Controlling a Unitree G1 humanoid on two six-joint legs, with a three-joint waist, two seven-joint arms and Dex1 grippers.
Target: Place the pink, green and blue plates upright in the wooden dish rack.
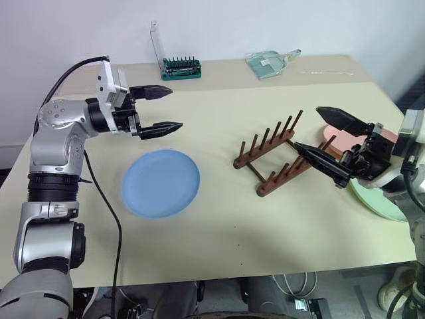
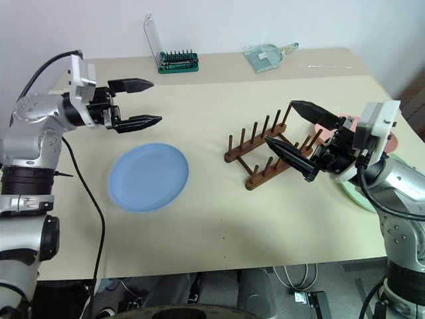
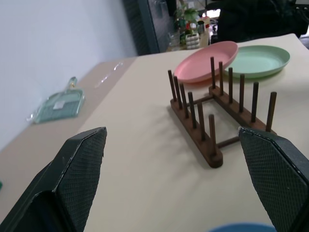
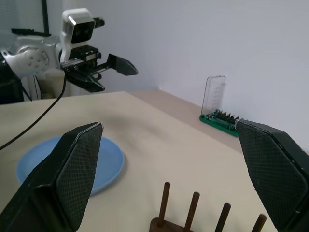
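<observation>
Dark brown wooden dish rack sits on the beige table, right of centre, set at a slant; two rails w/ rows of thin upright pegs, joined by a crossbar. No plate stands in any slot.

Blue plate lies flat on the table, left of centre, well apart from the rack. Pink plate, tilted, and green plate, flat, lie side by side at the table's right edge, just beyond the rack; pink one's rim overlaps the green one's rim in the left wrist view. In the head views both are partly hidden behind the right arm.

Left gripper hangs above the table, just behind the blue plate, pointing across toward the rack; fingers spread wide, nothing between them. Right gripper hovers at the rack's right end, in front of the pink plate, pointing toward table centre; fingers also spread wide, nothing held. Its lower finger overlaps the near rail's end in the head views; can't tell if touching.

At the table's back edge: green-based tool bit case w/ clear lid standing up, bits in a row. Further right, a clear greenish scoop-like item, and a thin clear strip beyond it. Black cable runs down from the left arm over the table's front left.

No readable writing or brand marks on anything.
</observation>
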